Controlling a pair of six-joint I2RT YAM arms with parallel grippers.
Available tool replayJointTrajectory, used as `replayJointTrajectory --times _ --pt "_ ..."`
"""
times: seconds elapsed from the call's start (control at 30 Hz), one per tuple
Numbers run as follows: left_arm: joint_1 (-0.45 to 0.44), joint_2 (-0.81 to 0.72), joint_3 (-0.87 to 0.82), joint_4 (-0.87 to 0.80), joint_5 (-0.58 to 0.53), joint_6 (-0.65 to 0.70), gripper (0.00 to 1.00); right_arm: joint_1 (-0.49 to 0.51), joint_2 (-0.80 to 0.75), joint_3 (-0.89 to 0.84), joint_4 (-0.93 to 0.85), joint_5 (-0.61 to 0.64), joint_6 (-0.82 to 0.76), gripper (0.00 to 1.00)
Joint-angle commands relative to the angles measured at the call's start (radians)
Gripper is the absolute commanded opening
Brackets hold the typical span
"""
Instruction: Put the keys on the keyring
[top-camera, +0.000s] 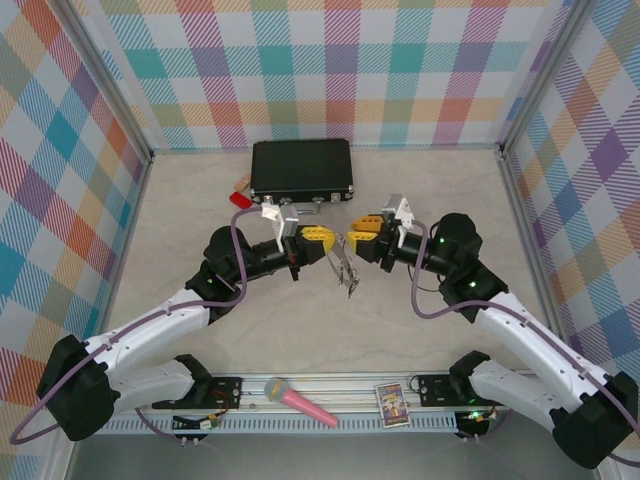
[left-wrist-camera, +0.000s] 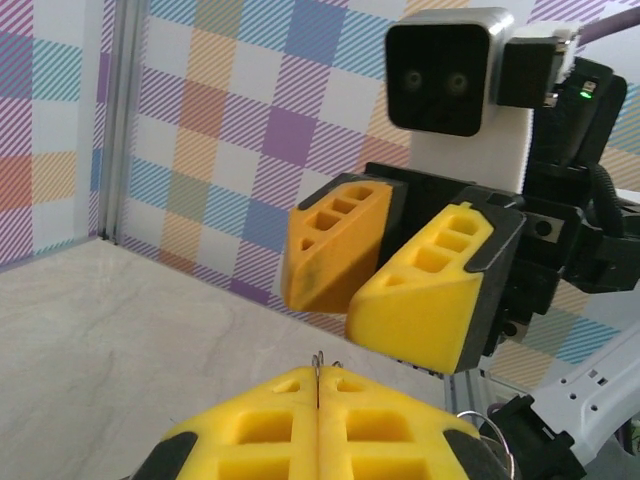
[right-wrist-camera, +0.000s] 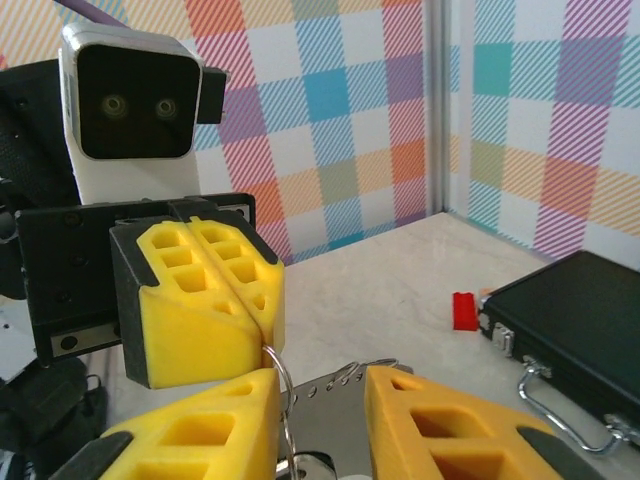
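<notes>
A: State of left gripper?
B: Clamped tight on the keyring, pinching its thin wire at the top. The ring hangs down between the two grippers, mid-table.
A: And right gripper?
B: Narrow gap, fingers apart, facing the left one tip to tip. The ring's wire runs through that gap, just beside one finger. Whether it grips anything, can't tell.
A: Where are the keys?
B: Something small dangles at the ring's low end. Too small to tell.
A: Anything else?
B: A case behind, well apart from the ring. A red block sits by its left corner.
</notes>
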Motion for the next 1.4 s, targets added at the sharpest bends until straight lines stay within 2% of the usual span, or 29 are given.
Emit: replayJointTrajectory --times 0.0,0.23,0.43,0.5,0.7,0.77,0.83,1.03,1.13,1.2,1.37 --pt "-0.009 -0.010 -0.003 0.079 0.022 -0.015 0.00 -0.010 0.019 0.029 0.063 -0.098 0.060 0.28" --pt "-0.012 -0.012 0.001 0.077 0.022 -0.013 0.00 -0.026 0.054 0.033 0.086 -0.149 0.093 0.26" --pt "-0.014 -0.010 0.002 0.079 0.024 -0.013 0.00 -0.035 0.074 0.033 0.093 -0.181 0.107 0.22" --pt "-0.013 -0.009 0.004 0.081 0.027 -0.013 0.00 -0.036 0.080 0.035 0.095 -0.189 0.110 0.18" --pt "-0.017 -0.005 0.006 0.082 0.033 -0.013 0.00 -0.037 0.095 0.040 0.093 -0.217 0.113 0.15" --pt "-0.018 -0.003 0.006 0.082 0.033 -0.013 0.00 -0.038 0.098 0.043 0.091 -0.229 0.111 0.12" --pt "-0.018 -0.004 0.006 0.082 0.034 -0.012 0.00 -0.038 0.104 0.046 0.088 -0.234 0.110 0.01" --pt "-0.019 -0.008 0.008 0.054 0.023 -0.001 0.00 -0.040 0.092 0.045 0.066 -0.224 0.088 0.00" --pt "-0.018 -0.017 0.017 -0.007 0.020 0.014 0.00 -0.042 0.086 0.043 0.045 -0.210 0.062 0.00" --pt "-0.018 -0.029 0.036 -0.099 0.011 0.040 0.22 -0.041 0.082 0.043 0.019 -0.199 0.034 0.00" --pt "-0.012 -0.064 0.110 -0.411 -0.007 0.168 0.25 -0.041 0.081 0.054 -0.063 -0.198 -0.051 0.00"
